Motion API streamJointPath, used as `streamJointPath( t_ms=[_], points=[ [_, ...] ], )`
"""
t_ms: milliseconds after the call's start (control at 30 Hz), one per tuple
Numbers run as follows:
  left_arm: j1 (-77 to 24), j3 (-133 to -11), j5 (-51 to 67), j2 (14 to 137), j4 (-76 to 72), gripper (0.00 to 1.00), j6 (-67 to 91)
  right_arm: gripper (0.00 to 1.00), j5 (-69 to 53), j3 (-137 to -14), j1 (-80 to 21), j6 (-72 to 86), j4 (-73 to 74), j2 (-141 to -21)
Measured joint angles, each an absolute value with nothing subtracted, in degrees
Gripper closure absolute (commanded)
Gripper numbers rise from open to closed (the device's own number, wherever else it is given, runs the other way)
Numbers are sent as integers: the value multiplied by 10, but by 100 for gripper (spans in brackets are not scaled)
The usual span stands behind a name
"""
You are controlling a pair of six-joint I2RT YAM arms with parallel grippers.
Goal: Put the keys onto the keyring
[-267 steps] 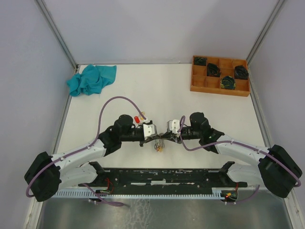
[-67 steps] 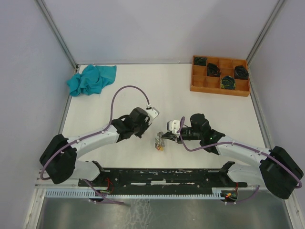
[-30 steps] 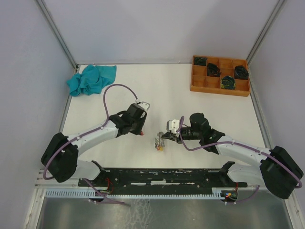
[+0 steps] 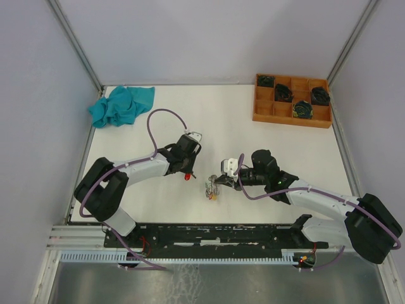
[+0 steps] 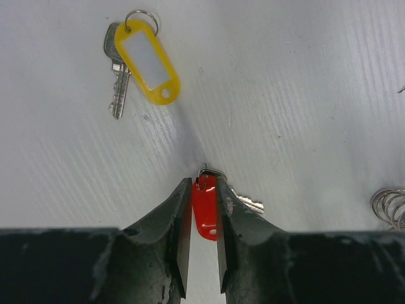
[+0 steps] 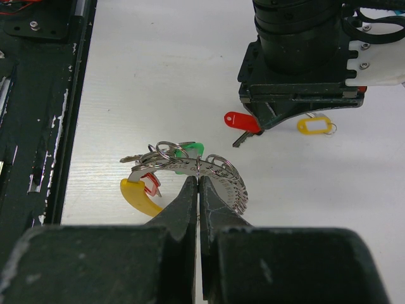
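My right gripper (image 6: 199, 180) is shut on the silvery ribbed keyring (image 6: 221, 174) and holds it above the table. The ring carries a green tag (image 6: 193, 150), a long yellow tag (image 6: 136, 196) and a small red tag (image 6: 150, 183). In the top view the keyring (image 4: 212, 189) sits just left of the right gripper (image 4: 219, 182). My left gripper (image 5: 204, 190) is down at the table with its tips slightly open around the red-tagged key (image 5: 204, 212), left of the keyring. A yellow-tagged key (image 5: 149, 60) lies loose beyond it.
A teal cloth (image 4: 121, 105) lies at the back left. A wooden compartment tray (image 4: 273, 109) with black coils stands at the back right. A black rail (image 4: 215, 235) runs along the near edge. The enclosure walls bound the table.
My left arm has swung away from the keyring, back and to the left, and its jaws have come down around the red-tagged key. My right arm has kept hold of the keyring.
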State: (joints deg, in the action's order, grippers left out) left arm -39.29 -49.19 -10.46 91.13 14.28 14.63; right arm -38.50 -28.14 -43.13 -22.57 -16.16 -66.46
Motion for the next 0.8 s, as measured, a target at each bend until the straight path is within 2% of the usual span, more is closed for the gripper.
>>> streamJointPath(
  t_ms=[233, 800],
  points=[
    [-381, -492, -93, 911, 140, 72, 159, 99, -385, -282, -431, -226, -161, -665],
    [-361, -492, -60, 921, 131, 80, 173, 99, -386, -285, -431, -226, -160, -669]
  ],
)
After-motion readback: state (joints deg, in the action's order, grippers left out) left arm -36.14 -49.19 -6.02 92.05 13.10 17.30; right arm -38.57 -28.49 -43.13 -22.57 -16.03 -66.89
